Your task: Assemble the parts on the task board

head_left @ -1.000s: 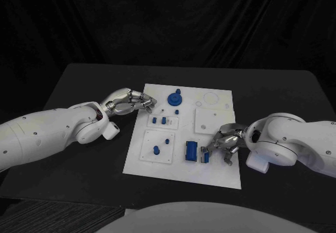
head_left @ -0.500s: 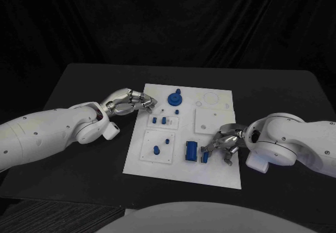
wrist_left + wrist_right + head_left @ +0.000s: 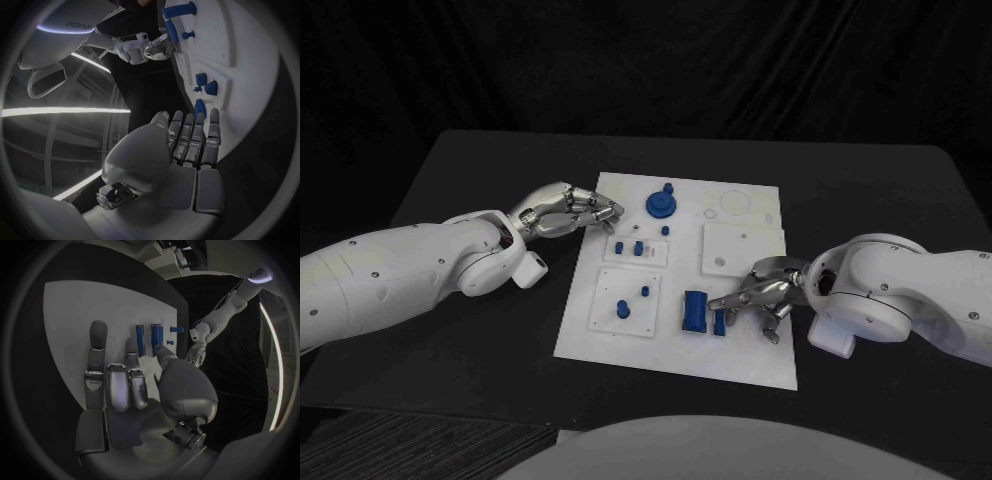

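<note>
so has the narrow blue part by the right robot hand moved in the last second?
Yes. The narrow blue part has slid slightly left, toward the wide blue block, which stayed put.

task board point(image 3: 250, 90) wholly in view, small parts point(image 3: 635, 248) too tiny to ID

The board point(image 3: 678, 355) lies mid-frame on the table point(image 3: 877, 190); the left hand point(image 3: 568, 212) sits at its upper-left edge, the right hand point(image 3: 759, 297) at its right edge (beside two upright parts point(image 3: 694, 311)).
</note>
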Motion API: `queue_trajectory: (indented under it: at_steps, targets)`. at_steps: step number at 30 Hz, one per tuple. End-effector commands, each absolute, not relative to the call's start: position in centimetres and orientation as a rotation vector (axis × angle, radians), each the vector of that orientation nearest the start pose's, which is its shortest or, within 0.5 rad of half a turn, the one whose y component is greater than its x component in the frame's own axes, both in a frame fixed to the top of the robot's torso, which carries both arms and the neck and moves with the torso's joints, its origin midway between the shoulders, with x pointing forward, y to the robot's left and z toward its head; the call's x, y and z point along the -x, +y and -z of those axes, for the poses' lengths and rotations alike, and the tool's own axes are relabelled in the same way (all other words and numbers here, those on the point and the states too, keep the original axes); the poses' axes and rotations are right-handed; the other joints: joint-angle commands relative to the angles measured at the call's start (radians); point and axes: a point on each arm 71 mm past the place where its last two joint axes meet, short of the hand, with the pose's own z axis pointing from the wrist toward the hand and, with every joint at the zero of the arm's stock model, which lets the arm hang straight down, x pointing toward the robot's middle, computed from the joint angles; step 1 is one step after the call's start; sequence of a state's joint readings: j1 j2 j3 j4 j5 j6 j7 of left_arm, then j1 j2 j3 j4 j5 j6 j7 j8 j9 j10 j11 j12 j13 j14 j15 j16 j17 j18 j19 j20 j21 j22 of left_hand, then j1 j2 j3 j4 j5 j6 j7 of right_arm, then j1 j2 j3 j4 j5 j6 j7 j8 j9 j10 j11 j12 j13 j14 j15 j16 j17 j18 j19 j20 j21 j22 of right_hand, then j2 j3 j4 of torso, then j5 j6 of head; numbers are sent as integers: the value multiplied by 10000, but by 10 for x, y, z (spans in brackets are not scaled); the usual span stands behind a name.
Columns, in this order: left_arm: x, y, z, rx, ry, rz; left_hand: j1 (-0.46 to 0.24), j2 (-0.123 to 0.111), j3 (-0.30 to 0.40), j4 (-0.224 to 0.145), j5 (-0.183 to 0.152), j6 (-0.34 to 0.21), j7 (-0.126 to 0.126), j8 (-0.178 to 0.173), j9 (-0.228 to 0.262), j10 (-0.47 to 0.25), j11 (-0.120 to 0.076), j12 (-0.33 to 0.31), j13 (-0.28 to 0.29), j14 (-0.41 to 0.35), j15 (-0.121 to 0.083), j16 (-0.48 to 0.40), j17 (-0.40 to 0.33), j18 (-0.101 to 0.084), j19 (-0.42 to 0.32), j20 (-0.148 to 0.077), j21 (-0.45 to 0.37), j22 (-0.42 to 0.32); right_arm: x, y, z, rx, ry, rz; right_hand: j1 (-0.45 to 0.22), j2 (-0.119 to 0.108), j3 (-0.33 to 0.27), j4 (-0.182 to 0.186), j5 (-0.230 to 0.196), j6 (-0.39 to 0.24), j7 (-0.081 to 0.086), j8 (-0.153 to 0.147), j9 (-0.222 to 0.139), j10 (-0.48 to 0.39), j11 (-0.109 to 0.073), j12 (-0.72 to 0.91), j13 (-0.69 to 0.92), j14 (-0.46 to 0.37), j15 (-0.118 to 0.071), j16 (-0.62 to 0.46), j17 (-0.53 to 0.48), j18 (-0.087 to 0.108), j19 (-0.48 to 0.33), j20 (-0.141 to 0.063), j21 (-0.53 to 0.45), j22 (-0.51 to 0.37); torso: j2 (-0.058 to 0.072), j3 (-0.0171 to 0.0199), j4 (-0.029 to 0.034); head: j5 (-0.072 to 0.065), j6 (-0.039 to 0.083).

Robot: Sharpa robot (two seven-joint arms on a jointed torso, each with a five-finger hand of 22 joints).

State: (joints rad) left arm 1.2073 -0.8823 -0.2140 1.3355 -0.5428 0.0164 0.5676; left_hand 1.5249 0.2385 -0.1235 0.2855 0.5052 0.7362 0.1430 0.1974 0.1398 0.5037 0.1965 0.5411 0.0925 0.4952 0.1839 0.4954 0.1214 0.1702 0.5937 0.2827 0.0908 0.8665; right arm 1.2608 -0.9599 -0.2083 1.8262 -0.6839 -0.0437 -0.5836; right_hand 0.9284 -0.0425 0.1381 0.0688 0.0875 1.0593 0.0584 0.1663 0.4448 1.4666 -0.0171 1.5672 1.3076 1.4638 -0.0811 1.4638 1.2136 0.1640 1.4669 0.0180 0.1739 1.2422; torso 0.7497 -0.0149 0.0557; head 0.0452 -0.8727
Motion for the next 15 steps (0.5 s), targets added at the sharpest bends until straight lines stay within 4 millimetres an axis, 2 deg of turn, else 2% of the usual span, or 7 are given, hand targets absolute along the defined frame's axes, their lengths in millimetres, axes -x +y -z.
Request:
queue_trajectory:
  at_steps: [1, 8, 11, 15]
  targets:
    - [-477, 259, 235, 4313, 17530, 15146, -6, -51, 77, 6, 64, 17, 59, 57, -8, 34, 69, 39, -15, 28, 57, 31, -16, -28, 47, 21, 46, -8, -386, -193, 241, -4996, 25636, -6112, -146, -30, -269, 149, -229, -65, 23, 76, -11, 1042, 9, 36, 2632, 509, -22, 3, 32, 173, 100, 53, -27, -26, 1, 1, 4, 4, 1]
    - [-476, 261, 236, 4345, 17547, 15112, -6, -51, 77, 6, 64, 17, 59, 57, -8, 34, 69, 39, -15, 28, 57, 31, -16, -28, 47, 21, 46, -8, -385, -197, 239, -5202, 25383, -6262, -478, -144, -1199, 749, -378, -4, -14, 189, 26, 1042, -26, 36, 2632, 513, -50, 24, 75, 172, 109, 27, 6, -77, 3, 2, -3, 64, 1]
    - [-476, 261, 236, 4357, 17554, 15101, -6, -51, 77, 6, 64, 17, 59, 57, -8, 34, 69, 39, -15, 28, 57, 31, -16, -28, 47, 21, 46, -8, -384, -200, 236, -5324, 25175, -6429, -522, -86, -1460, 935, -370, 12, -25, 227, 45, 1042, -34, 36, 2632, 519, -57, 38, 108, 169, 112, 21, 34, -84, 1, 1, -4, 71, 1]
    - [-476, 261, 236, 4362, 17547, 15096, -6, -51, 77, 6, 64, 17, 59, 57, -8, 34, 69, 39, -15, 28, 57, 31, -16, -28, 47, 21, 46, -8, -383, -205, 227, -5416, 24712, -6807, -739, 160, -1974, 1441, -353, 66, -55, 320, 96, 1042, -57, 36, 2632, 547, -76, 94, 252, 158, 135, 8, 165, -75, 7, 4, -6, 65, 1]
